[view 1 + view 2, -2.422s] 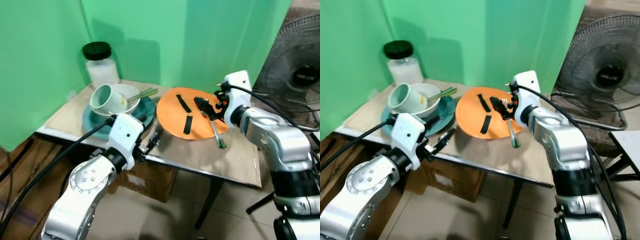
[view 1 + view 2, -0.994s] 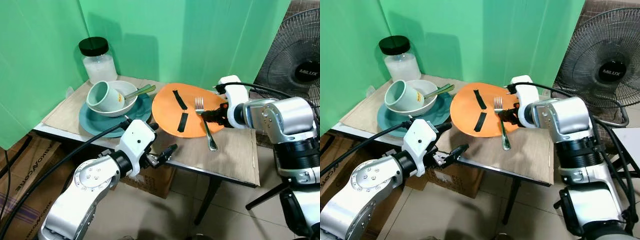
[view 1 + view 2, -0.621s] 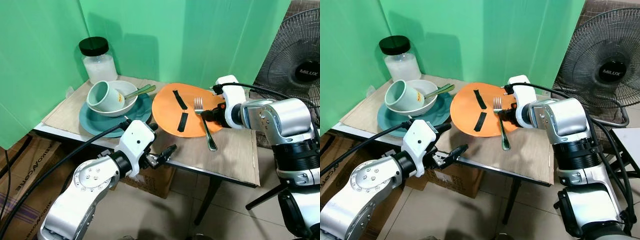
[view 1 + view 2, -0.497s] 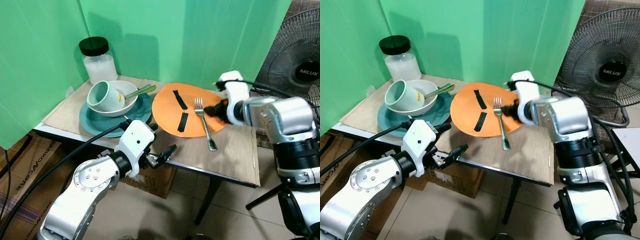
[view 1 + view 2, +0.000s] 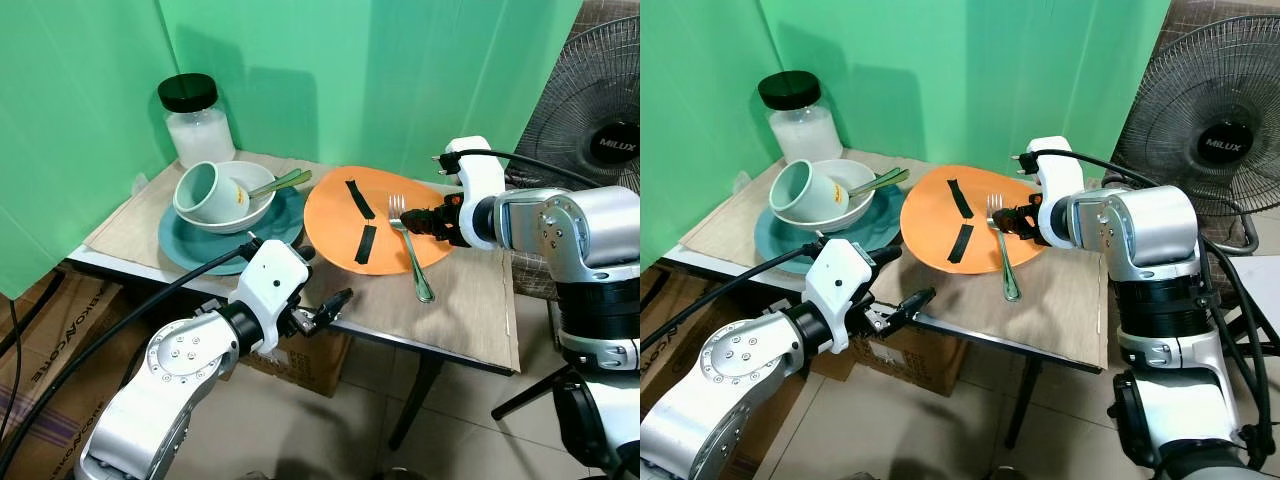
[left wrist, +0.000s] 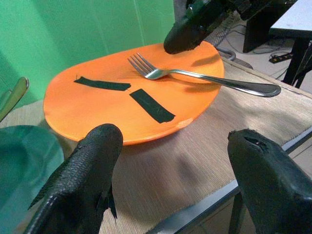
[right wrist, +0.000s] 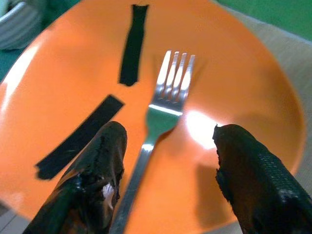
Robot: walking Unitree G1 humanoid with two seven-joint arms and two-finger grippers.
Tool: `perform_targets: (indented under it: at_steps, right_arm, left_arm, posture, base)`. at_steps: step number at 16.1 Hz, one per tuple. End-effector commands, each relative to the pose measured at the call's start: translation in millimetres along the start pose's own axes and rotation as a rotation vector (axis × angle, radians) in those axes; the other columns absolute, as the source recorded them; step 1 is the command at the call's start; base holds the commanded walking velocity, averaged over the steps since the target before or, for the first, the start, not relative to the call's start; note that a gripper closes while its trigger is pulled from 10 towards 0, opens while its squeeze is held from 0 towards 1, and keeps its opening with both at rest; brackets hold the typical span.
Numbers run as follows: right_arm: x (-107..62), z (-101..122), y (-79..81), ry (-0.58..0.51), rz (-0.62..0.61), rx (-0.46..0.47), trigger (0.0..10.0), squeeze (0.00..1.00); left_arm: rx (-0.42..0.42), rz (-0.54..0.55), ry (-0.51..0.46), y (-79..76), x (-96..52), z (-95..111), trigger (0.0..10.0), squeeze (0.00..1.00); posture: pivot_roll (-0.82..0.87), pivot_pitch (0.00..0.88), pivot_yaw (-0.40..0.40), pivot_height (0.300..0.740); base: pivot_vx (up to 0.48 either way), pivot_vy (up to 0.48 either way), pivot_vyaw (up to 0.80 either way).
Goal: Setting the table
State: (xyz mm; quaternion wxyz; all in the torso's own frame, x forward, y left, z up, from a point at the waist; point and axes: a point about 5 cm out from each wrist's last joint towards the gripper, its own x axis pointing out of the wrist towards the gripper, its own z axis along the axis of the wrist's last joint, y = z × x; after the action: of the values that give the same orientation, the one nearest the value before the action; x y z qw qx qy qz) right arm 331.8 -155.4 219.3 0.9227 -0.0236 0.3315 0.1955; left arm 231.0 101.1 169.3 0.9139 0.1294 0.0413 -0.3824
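Orange plate point(image 5: 372, 222) is my landmark: fork point(image 5: 407, 242) lies across it, tines on the plate, handle running off the near rim onto the table point(image 5: 470, 312). My right gripper point(image 5: 424, 219) hovers just above the fork's neck, fingers spread, holding nothing. My left gripper point(image 5: 325, 309) is off the plate's near-left side at the table edge, fingers apart, empty. Two black tape strips point(image 5: 366, 243) sit beside the tines.
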Motion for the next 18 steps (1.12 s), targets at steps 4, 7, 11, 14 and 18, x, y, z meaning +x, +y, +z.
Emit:
perform_targets:
  at_steps: [4, 7, 11, 14, 18]
  right_arm:
    - [-1.1, -4, 14.3, 0.017, 0.058, 0.012, 10.0, 1.0]
    - [3.6, -8, 18.7, 0.051, 0.06, 0.01, 10.0, 0.0]
    - [13.2, -18, 19.1, 0.09, 0.038, 0.041, 10.0, 0.0]
    - [17.7, -21, 19.3, 0.1, 0.036, 0.057, 4.5, 0.0]
    - [19.5, -19, 19.3, 0.097, 0.04, 0.075, 0.2, 0.0]
  left_arm:
    - [0.011, 0.002, -0.009, 0.8, -0.5, 3, 10.0, 0.0]
    - [0.012, 0.006, -0.006, 1.0, -1.1, 3, 10.0, 0.0]
    - [0.014, 0.005, -0.006, 0.7, -1.0, 3, 10.0, 0.0]
    - [0.015, 0.002, -0.007, 1.1, -1.3, 4, 10.0, 0.0]
    - [0.012, 0.0, -0.012, 2.3, -1.6, 5, 10.0, 0.0]
  posture:
    - [-0.13, 0.05, 0.028, 0.74]
    - [-0.13, 0.051, 0.026, 0.74]
    - [-0.13, 0.053, 0.027, 0.74]
    - [-0.12, 0.054, 0.03, 0.74]
    - [-0.12, 0.055, 0.031, 0.74]
  base:
    - [0.0, 0.0, 0.0]
    - [0.0, 0.0, 0.0]
    - [0.0, 0.0, 0.0]
    - [0.0, 0.0, 0.0]
    - [0.0, 0.0, 0.0]
